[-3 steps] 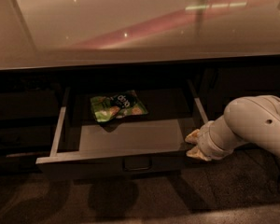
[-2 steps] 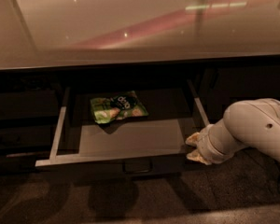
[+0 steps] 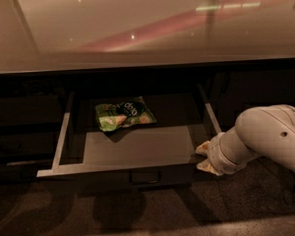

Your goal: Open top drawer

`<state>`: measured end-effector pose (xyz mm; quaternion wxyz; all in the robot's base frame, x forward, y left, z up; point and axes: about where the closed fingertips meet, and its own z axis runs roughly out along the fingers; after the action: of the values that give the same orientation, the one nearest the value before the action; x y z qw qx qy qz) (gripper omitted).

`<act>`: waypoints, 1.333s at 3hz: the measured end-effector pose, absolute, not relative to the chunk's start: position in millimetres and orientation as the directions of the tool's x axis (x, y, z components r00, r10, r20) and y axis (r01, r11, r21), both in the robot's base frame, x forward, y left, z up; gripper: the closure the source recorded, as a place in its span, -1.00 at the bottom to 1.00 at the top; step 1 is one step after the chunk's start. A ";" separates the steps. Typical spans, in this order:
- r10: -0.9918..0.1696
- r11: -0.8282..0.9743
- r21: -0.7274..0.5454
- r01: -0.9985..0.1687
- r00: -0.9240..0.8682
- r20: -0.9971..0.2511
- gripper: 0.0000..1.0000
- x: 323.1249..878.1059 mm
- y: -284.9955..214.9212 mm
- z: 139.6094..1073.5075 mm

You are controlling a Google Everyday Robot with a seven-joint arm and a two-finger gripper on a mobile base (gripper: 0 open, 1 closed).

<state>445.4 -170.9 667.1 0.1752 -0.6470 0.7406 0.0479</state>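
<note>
Top drawer (image 3: 137,146) stood well out — tool (image 3: 204,156) at its right front corner, probably for pulling; its state could not be told

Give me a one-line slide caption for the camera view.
Top drawer open beneath the counter, a green snack bag inside, the gripper at its right front corner.

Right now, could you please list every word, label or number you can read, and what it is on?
Green snack bag in the top drawer: dark round logo, lettering too blurred to read.
Nothing else; the pincer, at the drawer's right front corner, bears none.
</note>
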 end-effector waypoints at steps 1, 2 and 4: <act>-0.943 0.181 -0.166 -0.969 -0.123 -0.309 1.00 428.2 -174.2 660.3; -0.943 0.181 -0.166 -0.969 -0.123 -0.309 1.00 428.1 -174.2 667.6; -0.943 0.182 -0.165 -0.969 -0.124 -0.309 1.00 424.3 -174.2 668.1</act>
<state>424.3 -174.2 668.1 0.1738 -0.6385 0.7487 0.0380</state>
